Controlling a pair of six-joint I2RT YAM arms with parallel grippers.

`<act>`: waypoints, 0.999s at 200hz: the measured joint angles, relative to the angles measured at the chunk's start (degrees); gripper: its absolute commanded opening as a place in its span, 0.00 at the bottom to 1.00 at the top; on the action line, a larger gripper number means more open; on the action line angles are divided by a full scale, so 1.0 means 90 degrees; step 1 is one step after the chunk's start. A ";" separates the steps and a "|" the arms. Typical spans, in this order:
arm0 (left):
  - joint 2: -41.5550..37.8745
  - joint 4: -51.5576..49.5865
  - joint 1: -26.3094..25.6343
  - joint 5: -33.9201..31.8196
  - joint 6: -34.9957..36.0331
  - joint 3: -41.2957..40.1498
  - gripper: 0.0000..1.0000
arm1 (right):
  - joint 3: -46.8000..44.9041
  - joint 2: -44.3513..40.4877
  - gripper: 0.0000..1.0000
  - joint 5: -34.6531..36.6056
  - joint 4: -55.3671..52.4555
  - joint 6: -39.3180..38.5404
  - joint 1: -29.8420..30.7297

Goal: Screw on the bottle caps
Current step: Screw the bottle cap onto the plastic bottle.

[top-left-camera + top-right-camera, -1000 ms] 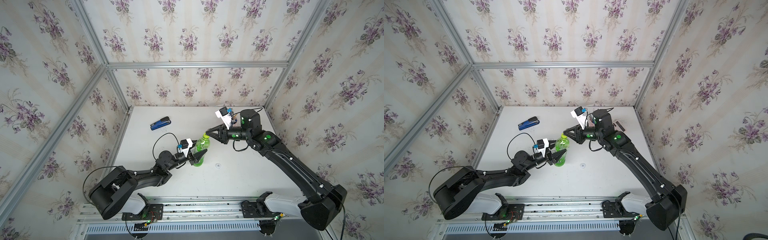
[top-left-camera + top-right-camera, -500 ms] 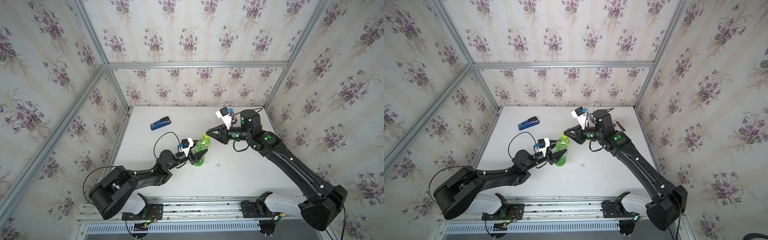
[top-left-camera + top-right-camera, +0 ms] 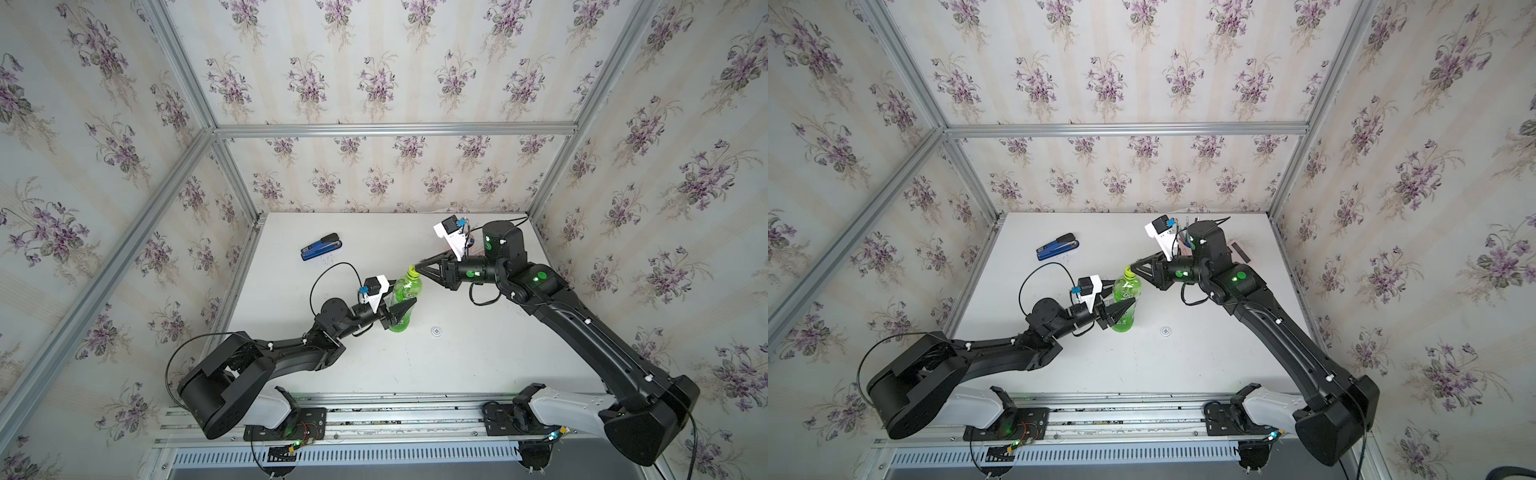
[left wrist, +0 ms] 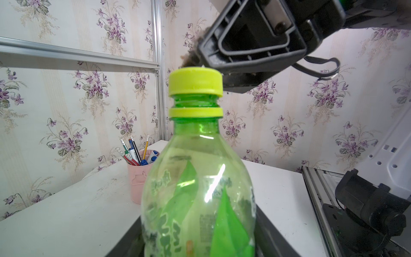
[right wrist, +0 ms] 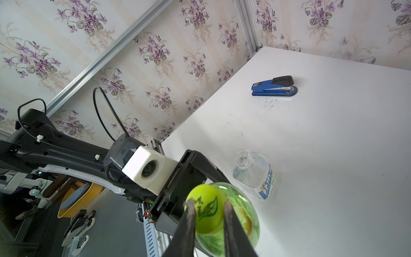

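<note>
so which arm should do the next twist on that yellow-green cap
Right. The right gripper pinches the yellow-green cap atop the green bottle, threads showing below; the left gripper is clamped on the bottle's body, steadying it.

The green bottle (image 4: 196, 191) has its base cropped.

Middle: we see the bottle (image 3: 405, 291) upright, the left gripper (image 3: 406, 309) clamped on its body and the right gripper (image 3: 417, 266) pinching the cap (image 3: 412, 271); both arms bar this stretch.
Beside the bottle: a clear bottle (image 5: 253, 175) crowds one side.
Front: we find the table (image 3: 457, 365) bare but for a white cap (image 3: 436, 331).
Far left: the stapler (image 3: 321, 246) lies alone, with room all round.
Far right: the pen cup (image 4: 139, 178) stands near the wall.
</note>
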 measured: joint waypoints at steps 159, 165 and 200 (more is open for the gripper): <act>0.0284 0.0036 0.0007 0.0143 0.0114 0.0044 0.62 | 0.0457 0.0153 0.33 0.0481 -0.0612 -0.0338 0.0005; 0.0284 0.0041 0.0005 0.0192 0.0114 0.0044 0.62 | 0.0459 0.0182 0.33 0.0474 -0.0556 -0.0335 0.0005; 0.0267 0.0044 0.0007 0.0238 0.0141 0.0044 0.62 | 0.0466 0.0347 0.33 0.0352 -0.0359 -0.0294 0.0005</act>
